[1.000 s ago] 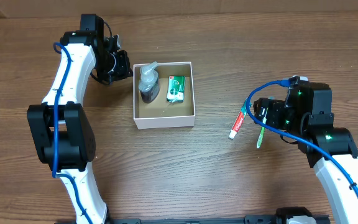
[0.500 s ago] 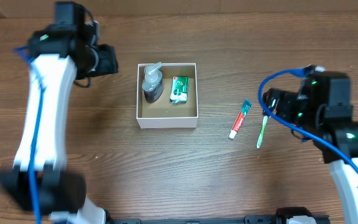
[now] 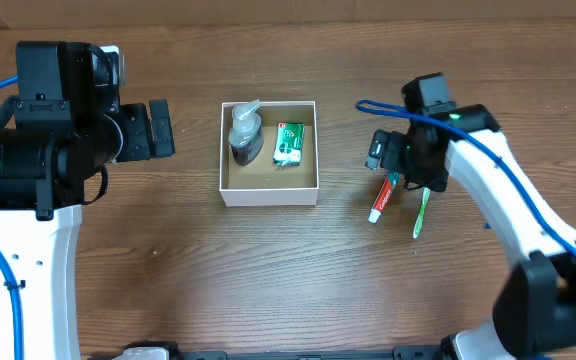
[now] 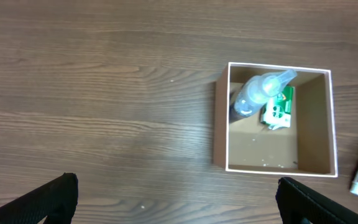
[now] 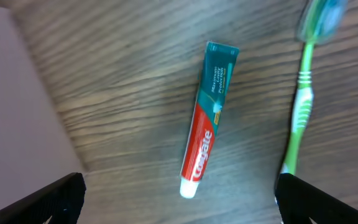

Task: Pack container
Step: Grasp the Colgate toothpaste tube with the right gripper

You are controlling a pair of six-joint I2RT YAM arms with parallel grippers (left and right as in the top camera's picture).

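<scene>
Woodgrain table (image 3: 268, 280) bare nearest the arm bases; toothbrush (image 3: 420, 213), green handle, lies flat on the right side, head end pointing away; toothpaste tube (image 3: 381, 200), red and teal with white cap at the near end, lies just beside it to its left, roughly parallel, not touching it; right gripper (image 3: 393, 165) hangs over the far ends of both, facing down; in right wrist view its fingertips (image 5: 55, 199) sit at the two lower corners, spread wide with nothing between them, so released; tube lies centred below that gap; container (image 3: 268, 194) stands mid-table, well left of the toiletries, white walls, brown floor, upright and uncovered; inside, clear pump bottle (image 3: 241, 135) stands by the left wall, green packet (image 3: 287, 143) beside it toward the far right corner, near half of the floor bare; left gripper (image 3: 156, 130) is held above the table left of the container, apart from it, fingers (image 4: 48, 202) wide apart, grasping nothing
</scene>
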